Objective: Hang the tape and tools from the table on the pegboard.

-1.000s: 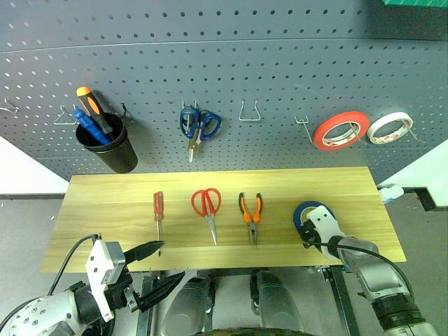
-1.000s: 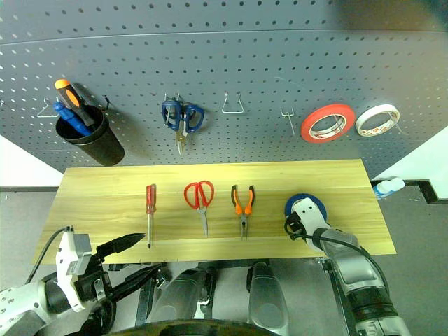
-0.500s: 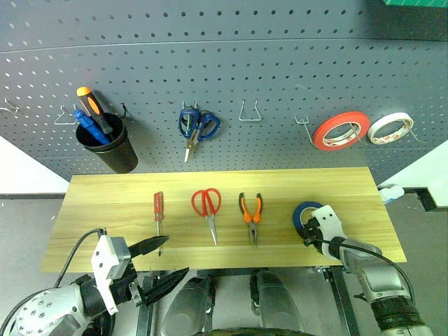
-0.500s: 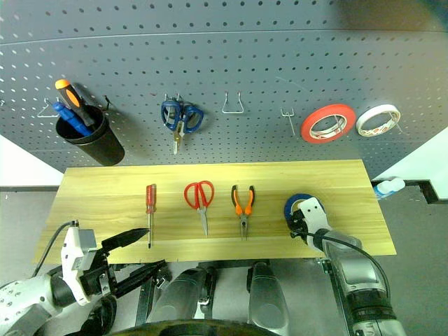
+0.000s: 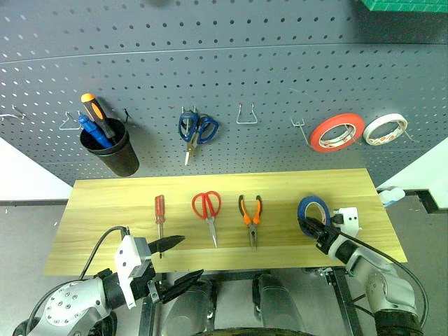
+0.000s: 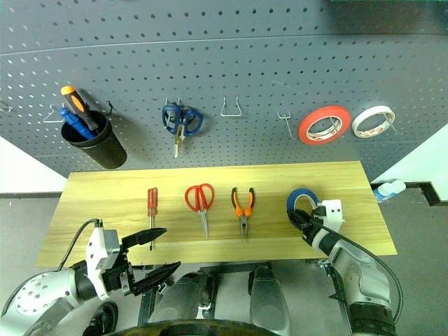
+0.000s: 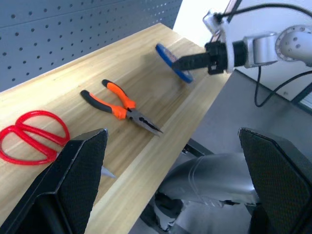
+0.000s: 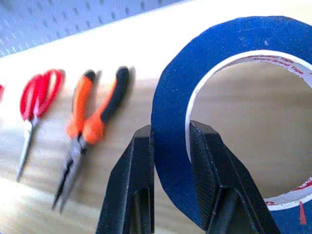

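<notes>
The dark blue tape (image 5: 313, 208) is tipped up off the table (image 5: 105, 203) near its right end. My right gripper (image 5: 304, 224) is shut on the ring's wall, with one finger (image 8: 139, 161) outside the ring and the other inside it. Left of the tape, the pliers (image 5: 250, 213), the red-handled scissors (image 5: 207, 206) and the small red screwdriver (image 5: 159, 210) lie in a row on the wood. My left gripper (image 5: 190, 257) hangs open at the table's front edge, below the screwdriver, with nothing in it. The pegboard (image 5: 224, 63) rises behind the table.
On the pegboard hang a black cup (image 5: 115, 150) with an orange-and-black screwdriver, blue scissors (image 5: 197, 129), a bare wire hook (image 5: 246, 114), a thin hook (image 5: 302, 127), a red-orange roll (image 5: 337, 131) and a white roll (image 5: 386, 129).
My right wrist has rolled and lifted a little, tipping the blue tape from flat up onto its edge. The left gripper has drifted right along the table's front edge, still open.
</notes>
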You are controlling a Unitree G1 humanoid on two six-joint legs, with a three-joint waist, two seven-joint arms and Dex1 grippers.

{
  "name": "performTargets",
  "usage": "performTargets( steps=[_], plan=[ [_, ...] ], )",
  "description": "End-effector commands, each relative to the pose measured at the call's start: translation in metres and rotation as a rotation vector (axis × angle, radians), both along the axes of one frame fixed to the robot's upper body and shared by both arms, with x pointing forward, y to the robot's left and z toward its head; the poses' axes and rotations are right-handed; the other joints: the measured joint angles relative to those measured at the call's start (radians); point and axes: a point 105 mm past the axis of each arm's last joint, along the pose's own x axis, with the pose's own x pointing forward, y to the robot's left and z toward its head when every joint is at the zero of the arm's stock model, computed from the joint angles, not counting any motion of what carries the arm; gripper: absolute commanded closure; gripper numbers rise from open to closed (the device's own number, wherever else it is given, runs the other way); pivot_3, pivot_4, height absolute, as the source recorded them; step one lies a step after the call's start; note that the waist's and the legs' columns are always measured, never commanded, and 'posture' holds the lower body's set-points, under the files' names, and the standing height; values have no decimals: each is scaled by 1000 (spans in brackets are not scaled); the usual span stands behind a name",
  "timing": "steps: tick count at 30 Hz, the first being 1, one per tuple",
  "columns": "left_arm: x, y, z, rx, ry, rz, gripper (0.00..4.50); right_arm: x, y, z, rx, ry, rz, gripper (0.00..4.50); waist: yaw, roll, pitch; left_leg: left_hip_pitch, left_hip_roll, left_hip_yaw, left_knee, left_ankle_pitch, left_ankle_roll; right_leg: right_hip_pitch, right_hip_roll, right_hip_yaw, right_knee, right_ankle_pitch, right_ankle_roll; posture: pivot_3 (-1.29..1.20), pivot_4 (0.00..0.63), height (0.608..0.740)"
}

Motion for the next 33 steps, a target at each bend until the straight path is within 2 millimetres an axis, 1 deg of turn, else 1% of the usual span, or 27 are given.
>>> performTargets(
  steps=[1,3,5,8,11,15,19,24,26,29,33],
  plan=[
    [5,-3,1,-10,-32,-16,0,11,0,25,71,-124,-34,3816,0,2,-15,0,0,0,0,0,0,0,0,0,0,0,0,-101,74,736],
    [10,-4,0,-13,-45,-20,0,14,-2,26,92,-139,-61,3816,-1,4,-31,1,0,1,0,0,-1,0,1,1,1,0,0,-102,55,736],
    [15,-4,-1,-18,-54,-21,0,15,-2,24,95,-138,-68,3816,-1,5,-47,2,0,2,0,1,-1,0,1,2,2,1,0,-109,36,736],
    [24,-4,0,-31,-73,-24,0,18,-1,27,119,-166,-93,3816,0,7,-74,3,0,2,0,1,-2,1,1,2,3,1,0,-122,5,736],
    [33,-5,1,-38,-93,-34,0,20,8,34,135,-207,-79,3816,-1,9,-96,6,0,3,0,1,-2,3,2,3,3,2,0,-130,0,736],
    [43,-5,2,-35,-111,-42,0,24,17,44,168,-261,-70,3816,-7,12,-106,19,1,4,0,0,-5,15,2,4,3,2,-2,-139,0,736],
    [53,-4,2,-35,-133,-48,0,25,28,56,216,-327,-42,3816,-13,12,-114,20,1,4,1,0,-5,15,3,5,6,2,-1,-144,0,736],
    [63,-4,4,-44,-147,-49,0,31,35,75,231,-402,-11,3816,-29,12,-117,19,1,4,2,2,-4,11,3,7,11,3,-1,-157,0,736],
    [66,-3,5,-44,-151,-50,0,31,40,82,230,-433,17,3816,-31,12,-118,19,1,4,2,3,-4,11,4,7,12,3,-2,-162,0,736],
    [71,-2,9,-69,-154,-44,0,33,43,94,235,-473,33,3816,-33,12,-120,19,1,4,2,3,-4,10,4,7,13,3,-2,-168,0,736],
    [77,-1,16,-106,-152,-35,0,32,49,96,214,-485,71,3816,-33,11,-121,19,1,4,2,3,-4,10,4,7,13,3,-2,-169,0,736]
  ],
)
